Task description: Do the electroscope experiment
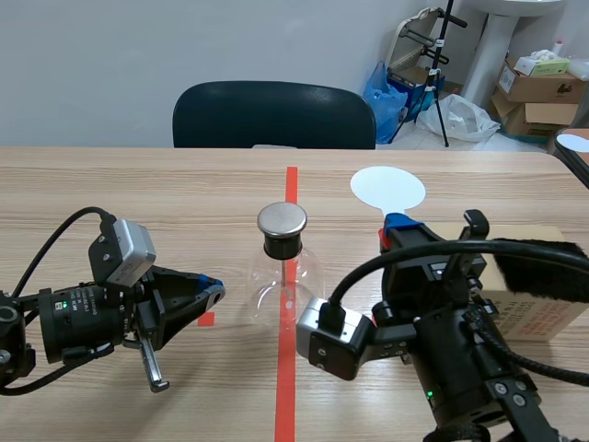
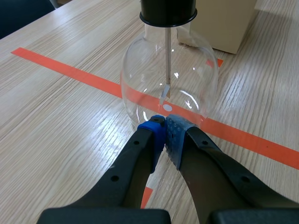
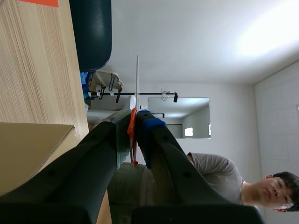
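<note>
The left gripper [image 2: 164,125], fingers together on nothing, points at the glass electroscope [image 1: 281,276] from its left, just beside the bulb; the right gripper [image 1: 396,226] clamps a white disc paddle [image 1: 387,189], held right of and beyond the metal cap [image 1: 282,219]; so the coming move looks leftward.

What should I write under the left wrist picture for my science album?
The left gripper, fingers shut, is low in front of the round glass electroscope flask on the wooden table.
</note>
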